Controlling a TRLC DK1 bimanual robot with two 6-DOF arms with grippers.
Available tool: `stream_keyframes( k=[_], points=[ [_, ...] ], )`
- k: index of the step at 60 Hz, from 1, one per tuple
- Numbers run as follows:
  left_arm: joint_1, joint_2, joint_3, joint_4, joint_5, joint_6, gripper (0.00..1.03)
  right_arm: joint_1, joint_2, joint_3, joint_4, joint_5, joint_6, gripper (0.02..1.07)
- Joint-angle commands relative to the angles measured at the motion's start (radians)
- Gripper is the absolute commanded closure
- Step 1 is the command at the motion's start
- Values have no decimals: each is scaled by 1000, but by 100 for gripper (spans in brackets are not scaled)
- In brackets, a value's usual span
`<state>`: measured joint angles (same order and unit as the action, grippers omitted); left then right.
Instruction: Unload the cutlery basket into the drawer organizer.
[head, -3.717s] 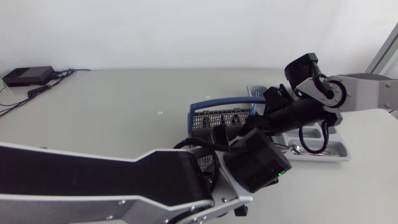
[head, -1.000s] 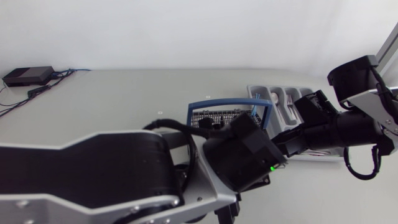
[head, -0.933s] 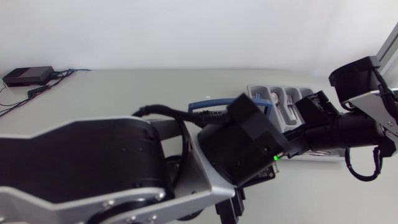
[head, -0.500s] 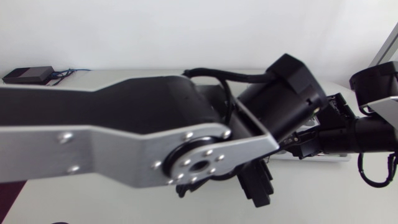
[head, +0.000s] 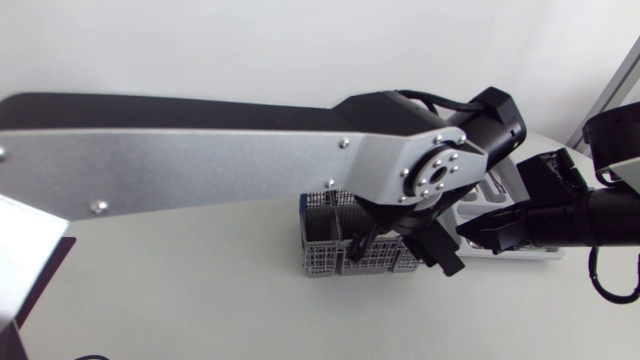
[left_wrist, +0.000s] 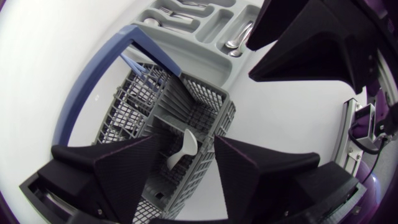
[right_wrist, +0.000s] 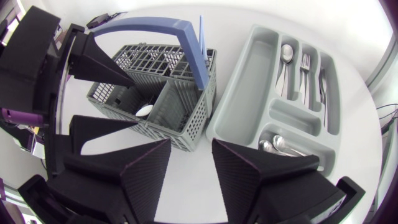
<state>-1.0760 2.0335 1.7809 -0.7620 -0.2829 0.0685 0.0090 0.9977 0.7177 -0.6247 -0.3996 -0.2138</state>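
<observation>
Left arm swings in over the basket (left_wrist: 200, 104): left fingers (left_wrist: 134, 168) spread, empty, above the spoon (left_wrist: 186, 148); right fingers (right_wrist: 146, 168) spread, empty too. Pick looks next.

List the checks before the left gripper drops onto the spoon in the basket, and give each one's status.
1. Left matte black gripper open: ok, fingers apart.
2. Pale spoon in the grey mesh cutlery basket lined up: ok, it shows in the gap between the left fingers.
3. Blue arched basket handle out of the path: ok, it stands ahead of the gripper, not over the spoon.
4. Right matte black gripper empty: ok, open, nothing held.
5. Clearance between the grippers: cannot tell; they are close together in the head view.
6. Room in the grey plastic drawer organizer: ok, long compartment bare.
</observation>
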Motion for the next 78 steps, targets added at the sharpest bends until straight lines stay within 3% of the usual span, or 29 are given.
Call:
stream_keyframes(
  k=[1,5,28,37,54,78],
  points=[
    [11,48,60,-28,10,-42,28,-7,-7,-23,-6,-10,-16,56],
    [18,65,81,-53,10,-55,34,-10,-7,-21,-7,-15,-16,56],
    [30,105,117,-80,21,-88,44,-23,-7,-27,-7,-25,-29,56],
    [27,114,118,-94,40,-93,57,-26,-7,-32,-7,-25,-32,56],
    [37,149,143,-120,93,-105,94,-35,-11,-43,-7,-31,-41,56],
    [67,82,94,-103,114,-99,97,-34,-16,-58,2,-38,-45,56]
  ],
)
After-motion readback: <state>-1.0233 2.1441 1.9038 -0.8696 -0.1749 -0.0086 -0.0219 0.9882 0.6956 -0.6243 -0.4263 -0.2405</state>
